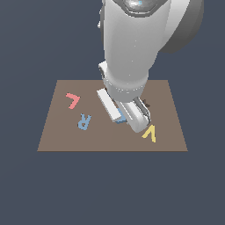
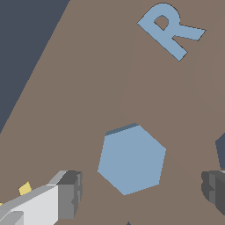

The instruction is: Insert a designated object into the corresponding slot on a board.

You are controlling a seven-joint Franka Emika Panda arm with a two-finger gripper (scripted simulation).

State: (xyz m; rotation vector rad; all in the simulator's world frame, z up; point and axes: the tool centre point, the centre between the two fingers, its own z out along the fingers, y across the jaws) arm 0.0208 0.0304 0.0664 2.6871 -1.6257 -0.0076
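The designated object, a flat light-blue hexagon, lies on the brown board. My gripper is open and hangs over it. One finger and the other finger stand on either side, both apart from the block. In the exterior view my arm covers the board's middle, and only a sliver of the hexagon shows beside the hand. The slot is hidden. A dark cut-out edge peeks out by the hand, and another dark edge shows in the wrist view; I cannot tell their shapes.
A blue letter R lies towards the exterior view's left of the hexagon. A red letter L sits further left and back. A yellow letter V lies at the front right, close to my hand.
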